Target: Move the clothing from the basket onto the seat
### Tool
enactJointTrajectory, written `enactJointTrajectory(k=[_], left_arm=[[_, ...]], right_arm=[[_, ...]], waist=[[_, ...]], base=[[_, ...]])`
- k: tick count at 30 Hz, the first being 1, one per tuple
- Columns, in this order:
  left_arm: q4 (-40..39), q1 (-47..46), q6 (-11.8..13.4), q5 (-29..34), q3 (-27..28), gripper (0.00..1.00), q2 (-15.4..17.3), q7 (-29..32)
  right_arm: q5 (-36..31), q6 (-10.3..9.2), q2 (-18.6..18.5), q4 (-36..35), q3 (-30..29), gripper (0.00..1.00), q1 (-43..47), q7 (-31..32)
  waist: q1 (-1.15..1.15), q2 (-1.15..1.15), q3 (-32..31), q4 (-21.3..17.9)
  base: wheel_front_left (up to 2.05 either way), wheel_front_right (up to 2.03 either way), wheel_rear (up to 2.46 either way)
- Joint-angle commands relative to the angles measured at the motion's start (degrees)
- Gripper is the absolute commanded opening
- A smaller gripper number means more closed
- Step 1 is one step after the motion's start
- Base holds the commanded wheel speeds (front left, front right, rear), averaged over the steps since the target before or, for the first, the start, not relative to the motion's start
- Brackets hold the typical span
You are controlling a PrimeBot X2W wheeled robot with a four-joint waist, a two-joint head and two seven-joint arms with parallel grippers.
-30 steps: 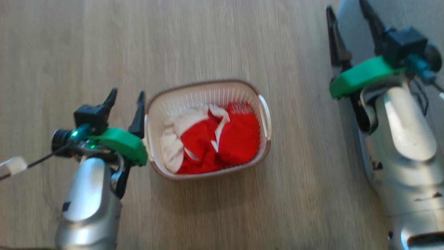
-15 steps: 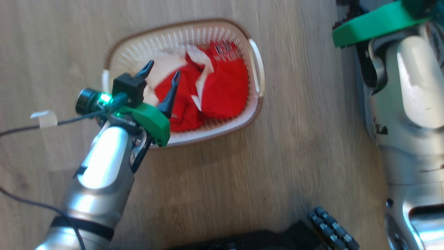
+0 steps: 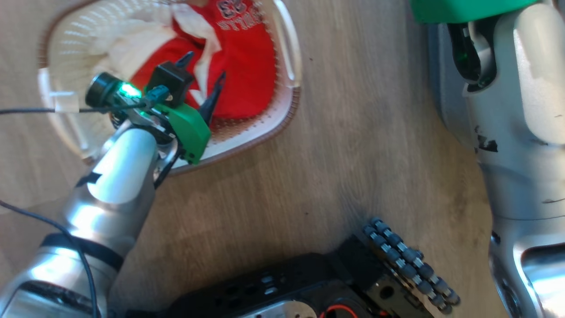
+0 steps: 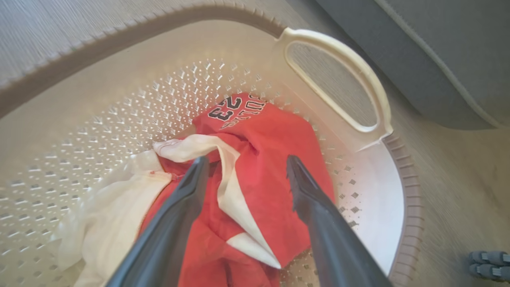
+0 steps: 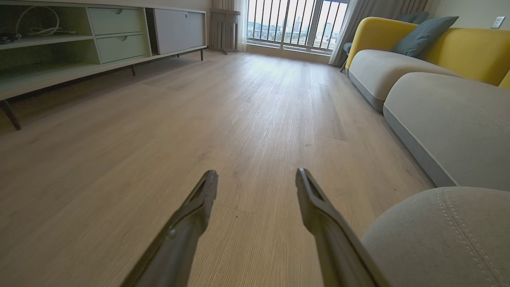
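Observation:
The cream basket (image 3: 289, 62) stands on the wooden floor and holds the red and white clothing (image 3: 247, 66). The red piece's white lettering faces up. My left gripper (image 3: 204, 66) is open and hangs inside the basket, just above the garments. In the left wrist view its fingers (image 4: 246, 160) straddle a white strip on the red cloth (image 4: 275, 135), near the basket handle (image 4: 374, 91). My right gripper (image 5: 255, 174) is open and empty above bare floor, beside the grey seat (image 5: 438, 239). The seat's edge (image 4: 438, 48) lies just beyond the basket.
My black wheeled base (image 3: 309, 287) and a roller wheel (image 3: 410, 265) fill the lower head view. A cable (image 3: 26, 110) trails to the left. Ahead of the right gripper are a low cabinet (image 5: 79, 44), more grey cushions (image 5: 450, 119) and a yellow sofa back (image 5: 458, 44).
The head camera has tilted down, so the basket sits higher in the picture. My left gripper has moved from beside the basket's left rim to over the clothing inside it.

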Motion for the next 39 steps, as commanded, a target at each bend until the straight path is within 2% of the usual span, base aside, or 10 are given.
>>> enactJointTrajectory(k=[1,8,14,17,18,19,25,31,39], left_arm=[[-0.48,0.10,-0.05,-0.35,0.52,1.00,1.49,-0.71],[7.64,-5.01,0.76,1.19,-1.39,1.00,3.47,-0.71],[15.10,-8.06,1.66,1.71,-2.13,1.00,1.91,-0.29],[18.81,-9.11,0.63,0.33,-2.68,1.00,0.30,0.90],[19.13,-9.42,0.44,0.13,-2.98,0.25,0.10,0.79],[19.20,-9.67,0.29,-0.32,-3.05,0.00,-0.06,0.58],[18.84,-9.78,0.00,-2.43,-3.88,0.00,-0.04,-0.23],[13.99,-7.27,-0.04,-7.06,-5.94,0.00,-0.42,-0.67],[6.62,-3.40,-0.05,-8.93,-4.85,0.00,0.41,-0.70]], right_arm=[[0.50,-0.01,1.01,-2.18,0.55,1.00,0.20,-0.36],[3.24,-0.01,1.01,-5.10,1.68,1.00,-0.01,-0.36],[4.11,-0.01,1.01,-6.22,1.16,1.00,1.92,-0.36],[4.61,-0.01,1.01,-6.13,1.04,1.00,2.77,-0.36],[4.77,-0.01,1.01,-6.03,0.93,1.00,2.90,-0.36],[4.83,-0.01,1.01,-5.94,0.88,1.00,2.97,-0.36],[5.51,-0.01,1.01,-5.30,1.02,1.00,3.08,-0.36],[3.57,-0.01,1.01,-3.22,0.15,1.00,5.06,-0.36],[0.88,-0.01,1.02,-0.14,-0.53,1.00,7.99,-0.36]], waist=[[0.00,0.00,1.90,-1.96],[0.00,0.00,5.12,-5.17],[0.00,0.00,5.69,-5.68],[0.00,0.00,5.80,-5.78],[0.00,0.00,5.80,-5.76],[0.00,0.00,5.77,-5.76],[0.00,0.00,4.41,-5.98],[0.00,0.00,-1.68,-3.08],[0.00,0.00,-10.78,0.74]], base=[[0.00,0.00,0.00],[0.00,0.00,0.00],[0.00,0.00,0.00],[0.00,0.00,0.00],[0.00,0.00,0.00],[0.00,0.00,0.00],[0.00,0.00,0.00],[0.00,0.00,0.00],[0.00,0.00,0.00]])
